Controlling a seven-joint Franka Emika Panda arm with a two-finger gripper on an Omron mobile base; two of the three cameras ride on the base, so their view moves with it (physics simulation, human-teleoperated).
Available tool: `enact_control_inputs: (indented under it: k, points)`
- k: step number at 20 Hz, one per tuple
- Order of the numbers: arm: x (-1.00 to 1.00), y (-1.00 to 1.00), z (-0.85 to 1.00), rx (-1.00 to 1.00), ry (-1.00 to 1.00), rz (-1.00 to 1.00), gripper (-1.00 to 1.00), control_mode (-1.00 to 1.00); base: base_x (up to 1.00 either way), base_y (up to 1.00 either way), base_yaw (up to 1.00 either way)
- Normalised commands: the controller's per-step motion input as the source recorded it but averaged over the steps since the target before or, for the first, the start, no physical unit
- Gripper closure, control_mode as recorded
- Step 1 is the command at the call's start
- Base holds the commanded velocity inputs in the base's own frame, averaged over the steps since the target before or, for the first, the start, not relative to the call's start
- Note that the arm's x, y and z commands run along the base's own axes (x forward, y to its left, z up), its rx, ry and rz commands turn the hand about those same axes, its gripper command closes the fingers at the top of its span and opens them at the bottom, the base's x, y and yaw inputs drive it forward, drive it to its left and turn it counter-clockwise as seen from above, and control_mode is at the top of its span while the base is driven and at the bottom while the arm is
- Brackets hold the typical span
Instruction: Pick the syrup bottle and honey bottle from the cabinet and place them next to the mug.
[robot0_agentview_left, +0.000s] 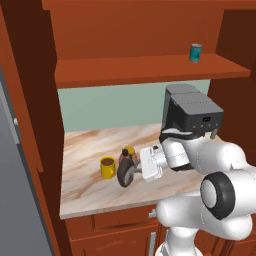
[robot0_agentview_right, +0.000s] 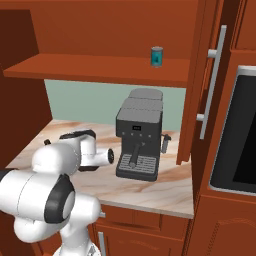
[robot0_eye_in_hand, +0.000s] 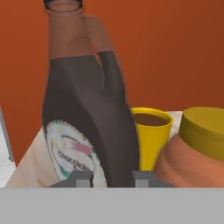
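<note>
The cabinet (robot0_agentview_left: 150, 70) holds just a small teal can (robot0_agentview_left: 195, 52) on its open shelf, so both bottles are out of it. Below, on the table (robot0_agentview_left: 90, 150), the coffee machine (robot0_agentview_right: 139, 135) stands to the right, well apart from the working spot. The syrup bottle (robot0_eye_in_hand: 87, 113) stands upright just beside the mug (robot0_eye_in_hand: 151, 131), with the honey bottle (robot0_eye_in_hand: 197, 148) close by on the same side of the mug; from the left base view the honey bottle (robot0_agentview_left: 129, 152) sits right behind the syrup bottle (robot0_agentview_left: 124, 160), near the mug (robot0_agentview_left: 107, 167). The claw (robot0_eye_in_hand: 111, 178) has its two tips on either side of the syrup bottle's middle, seemingly pinching it. Judging by this, the task is nearly done: both bottles are by the mug, and what remains is letting go of the syrup bottle and backing away.
</note>
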Motion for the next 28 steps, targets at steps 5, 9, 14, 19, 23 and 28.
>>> enact_control_inputs:
  k: [5, 9, 14, 19, 23, 28]
  points:
    - [0.00, 0.00, -0.19, 0.07, -0.07, 0.00, 1.00, -1.00, 0.00, 0.00, 0.00]
    - [0.00, -0.02, -0.14, 0.04, -0.05, 0.00, 1.00, -1.00, 0.00, 0.00, 0.00]
    - [0.00, -0.10, -0.08, 0.01, -0.02, 0.00, 1.00, -1.00, 0.00, 0.00, 0.00]
    - [0.00, -0.20, 0.24, 0.00, -0.07, 0.00, 1.00, -1.00, 0.00, 0.00, 0.00]
    - [-0.17, -0.17, 0.62, 0.05, -0.01, -0.06, 1.00, -1.00, 0.00, 0.00, 0.00]
    - [-0.74, -0.07, 0.62, 0.00, 0.00, -0.13, -1.00, -1.00, 0.00, 0.00, 0.00]
